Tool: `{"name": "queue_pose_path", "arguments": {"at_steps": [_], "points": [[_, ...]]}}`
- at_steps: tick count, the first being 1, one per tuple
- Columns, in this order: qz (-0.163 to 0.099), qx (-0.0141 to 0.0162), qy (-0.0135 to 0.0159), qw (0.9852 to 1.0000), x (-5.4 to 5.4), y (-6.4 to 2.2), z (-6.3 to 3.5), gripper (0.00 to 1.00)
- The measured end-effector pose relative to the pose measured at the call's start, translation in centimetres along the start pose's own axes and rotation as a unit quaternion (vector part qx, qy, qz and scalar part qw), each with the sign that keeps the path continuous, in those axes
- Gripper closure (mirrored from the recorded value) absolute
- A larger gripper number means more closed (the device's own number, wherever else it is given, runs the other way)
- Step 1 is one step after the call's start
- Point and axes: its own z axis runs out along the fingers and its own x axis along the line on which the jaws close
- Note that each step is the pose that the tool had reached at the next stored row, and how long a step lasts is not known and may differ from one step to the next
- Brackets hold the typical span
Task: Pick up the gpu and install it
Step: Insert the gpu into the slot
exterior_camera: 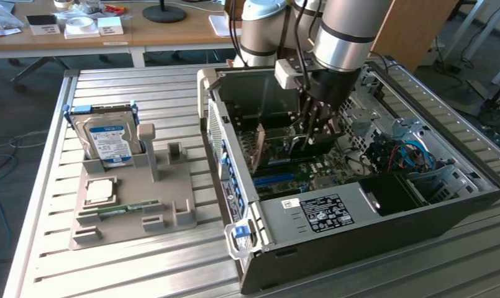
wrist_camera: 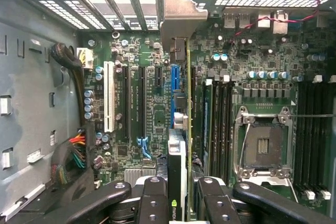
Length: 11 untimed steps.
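Pickup is looking done: the gpu (wrist_camera: 178, 166) is standing on edge inside the computer case (exterior_camera: 358, 248), held over the motherboard (wrist_camera: 131, 145) beside its blue slot (wrist_camera: 176, 85). Seating is looking unfinished. The arm (exterior_camera: 349, 37) is reaching straight down, jaws partly closed, pinching the card's upper edge.

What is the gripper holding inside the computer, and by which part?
The gripper holds a thin graphics card, seen edge-on. Its fingers pinch the card's two flat faces near the edge facing away from the motherboard.
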Motion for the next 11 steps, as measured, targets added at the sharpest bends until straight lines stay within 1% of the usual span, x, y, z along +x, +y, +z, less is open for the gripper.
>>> {"name": "queue_pose_path", "arguments": {"at_steps": [11], "points": [[0.000, 0.0000, 0.0000, 1.0000, 0.0, 0.63, 1.48, 0.73]]}}
